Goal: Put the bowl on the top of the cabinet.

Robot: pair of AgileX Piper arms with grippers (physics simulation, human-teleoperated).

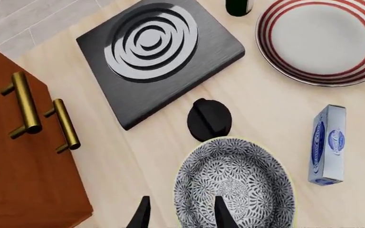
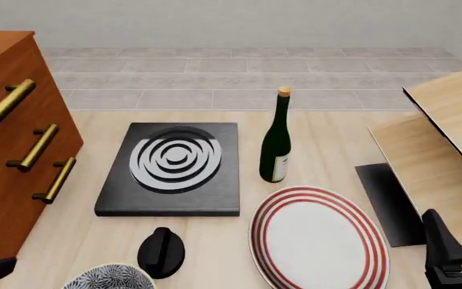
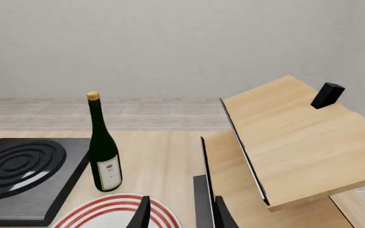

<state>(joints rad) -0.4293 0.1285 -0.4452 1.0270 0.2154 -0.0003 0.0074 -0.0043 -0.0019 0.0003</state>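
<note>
The bowl (image 1: 236, 183), navy-and-white floral with a pale rim, sits on the table close to the front edge; in the front view only its far rim (image 2: 110, 276) shows at the bottom. My left gripper (image 1: 182, 216) is open and still short of the bowl, above and to the left of its rim. The reddish-brown cabinet (image 2: 6, 120) with brass handles stands at the left, beside the bowl (image 1: 24, 166). My right gripper (image 3: 181, 216) is open and empty, at the front right (image 2: 459, 232) near the slanted boards.
A black hob plate (image 2: 171, 165) with grey rings lies mid-table, a black knob (image 2: 160, 251) just beyond the bowl. A green wine bottle (image 2: 277, 144) stands behind a red-ringed white plate (image 2: 317, 238). A blue-white box (image 1: 328, 145) lies beside the bowl. Pale slanted boards (image 2: 440, 156) fill the right.
</note>
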